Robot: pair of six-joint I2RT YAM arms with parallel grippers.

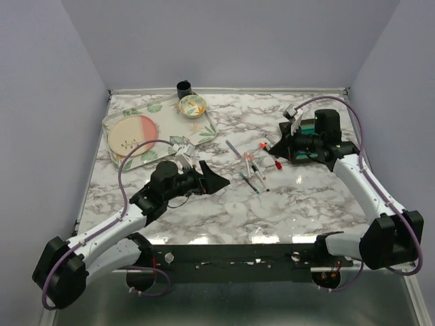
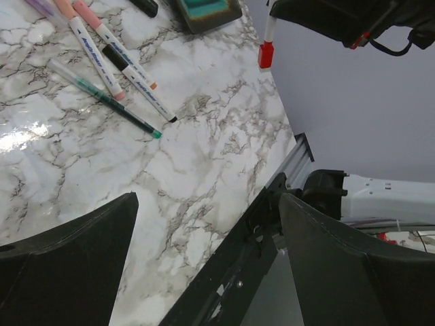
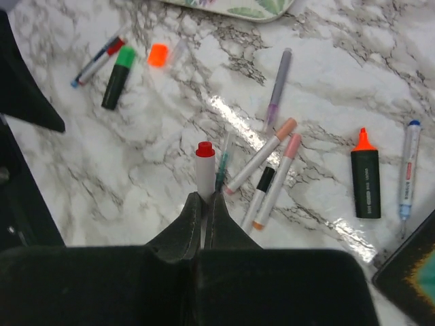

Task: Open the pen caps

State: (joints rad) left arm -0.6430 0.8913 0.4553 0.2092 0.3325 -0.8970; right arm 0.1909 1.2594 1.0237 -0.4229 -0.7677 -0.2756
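Right gripper (image 3: 204,204): fingers clamped together on the lower barrel of a white pen (image 3: 204,173). The pen stands out past the fingertips, and its red cap (image 3: 204,148) sits on the far end, clear of the fingers. In the left wrist view the same pen hangs from the right gripper above the marble table (image 2: 204,170), cap end lowest and not touching the surface.

Left gripper (image 2: 207,204): fingers (image 2: 75,265) spread wide apart with only bare table between them. The held pen lies beyond its fingertips, up and to the right, well apart.

Loose items, placed from the right fingertips in the right wrist view:
- Just right of the tips is a fan of thin pens (image 3: 262,159), two with pinkish caps, one with a black end and one slim teal.
- Farther right lie an orange-ended highlighter (image 3: 365,176) and a blue-capped pen (image 3: 408,166).
- Ahead and to the left lie a green-capped highlighter (image 3: 117,76), a loose orange cap (image 3: 158,54) and a red-and-blue pen (image 3: 98,60).
- A grey-purple pen (image 3: 277,88) lies ahead and to the right.
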